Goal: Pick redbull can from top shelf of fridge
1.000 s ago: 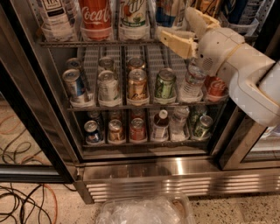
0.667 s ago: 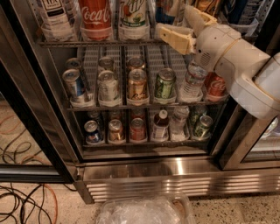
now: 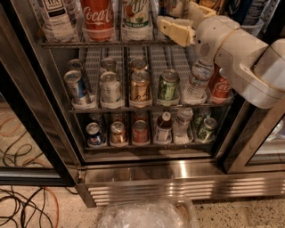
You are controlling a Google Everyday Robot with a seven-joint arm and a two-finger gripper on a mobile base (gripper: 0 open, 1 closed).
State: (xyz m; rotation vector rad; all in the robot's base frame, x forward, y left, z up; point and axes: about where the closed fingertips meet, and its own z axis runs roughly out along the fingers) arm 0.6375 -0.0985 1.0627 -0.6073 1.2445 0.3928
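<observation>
The fridge (image 3: pixel 178 176) stands open before me with wire racks of drinks. The top shelf (image 3: pixel 102 43) holds tall bottles: a tea bottle (image 3: pixel 55 15), a Coca-Cola bottle (image 3: pixel 98 15) and a green-labelled bottle (image 3: pixel 136 15). To their right, a slim can that I take for the redbull can (image 3: pixel 170 6) shows only partly at the frame's top edge. My gripper (image 3: pixel 176 14) is at that shelf's right end, right in front of this can, with its cream fingers (image 3: pixel 176 30) open and nothing held. My white arm (image 3: pixel 240 58) comes in from the right.
The middle rack holds short cans (image 3: pixel 140 87), a blue-and-silver can (image 3: pixel 76 87) and a water bottle (image 3: pixel 196 82). The bottom rack holds several cans and small bottles (image 3: pixel 163 127). A black door frame (image 3: pixel 35 111) stands at the left. Cables (image 3: pixel 26 209) lie on the floor and a clear plastic bin (image 3: pixel 147 216) is below.
My gripper has moved a little closer to the top shelf, staying at about the same height. Nothing on the racks has moved.
</observation>
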